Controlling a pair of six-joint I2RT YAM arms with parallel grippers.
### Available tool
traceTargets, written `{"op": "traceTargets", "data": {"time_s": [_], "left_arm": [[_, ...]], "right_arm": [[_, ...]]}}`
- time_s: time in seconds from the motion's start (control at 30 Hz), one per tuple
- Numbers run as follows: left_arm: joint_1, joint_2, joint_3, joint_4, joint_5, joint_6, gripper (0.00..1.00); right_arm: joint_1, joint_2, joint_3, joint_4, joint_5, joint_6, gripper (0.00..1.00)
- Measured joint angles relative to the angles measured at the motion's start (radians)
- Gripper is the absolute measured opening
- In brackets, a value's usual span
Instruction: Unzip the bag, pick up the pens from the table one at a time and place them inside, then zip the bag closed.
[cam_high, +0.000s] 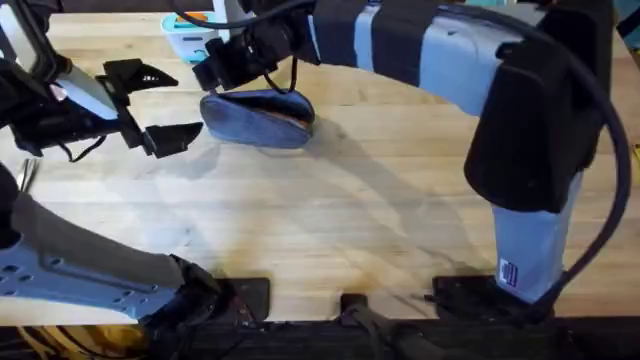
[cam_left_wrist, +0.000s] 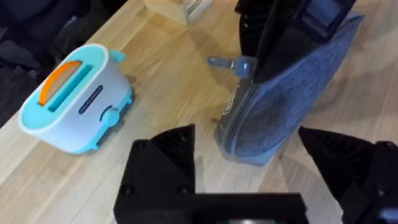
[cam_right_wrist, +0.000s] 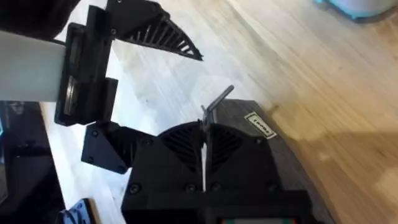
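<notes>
Bag (cam_high: 258, 118) just beyond spread left fingers (cam_high: 172, 137), right fingers (cam_right_wrist: 186, 140) pinching zipper pull (cam_right_wrist: 217, 104).

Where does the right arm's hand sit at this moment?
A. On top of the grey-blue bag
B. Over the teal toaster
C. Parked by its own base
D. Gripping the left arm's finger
A: the right hand sits over the bag, its fingers closed at the zipper pull tab; the left hand waits open beside it.

I see even, bright light on the worktop (cam_high: 330, 210). Soft shadows trail beneath my arms. Overhead, my right arm blurs close under the camera.
</notes>
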Motion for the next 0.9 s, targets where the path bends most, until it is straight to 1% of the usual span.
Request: {"op": "traceTargets", "data": {"time_s": [0.2, 0.3, 0.53, 0.6, 0.67, 0.83, 0.9], "left_arm": [[-0.058, 0.0, 0.0, 0.01, 0.0, 0.0, 0.993], [-0.076, 0.0, 0.0, 0.021, 0.0, 0.0, 0.994], [-0.084, 0.0, 0.0, 0.027, -0.043, 0.0, 0.993], [-0.086, 0.0, 0.0, 0.029, -0.049, 0.0, 0.951], [-0.091, 0.0, 0.0, 0.031, -0.052, 0.0, 0.935], [-0.125, 0.029, 0.001, 0.036, -0.053, 0.0, 0.928], [-0.139, 0.047, 0.001, 0.047, -0.054, 0.0, 0.906]], "right_arm": [[0.0, -0.002, 0.0, -0.031, 0.015, -0.011, 0.03], [0.0, -0.002, 0.0, -0.034, 0.015, -0.014, 0.03], [0.0, -0.002, 0.0, -0.034, 0.015, -0.014, 0.03], [0.0, -0.002, 0.0, -0.034, 0.015, -0.014, 0.03], [0.0, -0.002, 0.0, -0.034, 0.015, -0.014, 0.03], [0.0, -0.002, 0.0, -0.032, 0.015, -0.014, 0.03], [0.0, -0.002, 0.0, -0.032, 0.015, -0.014, 0.03]]}}
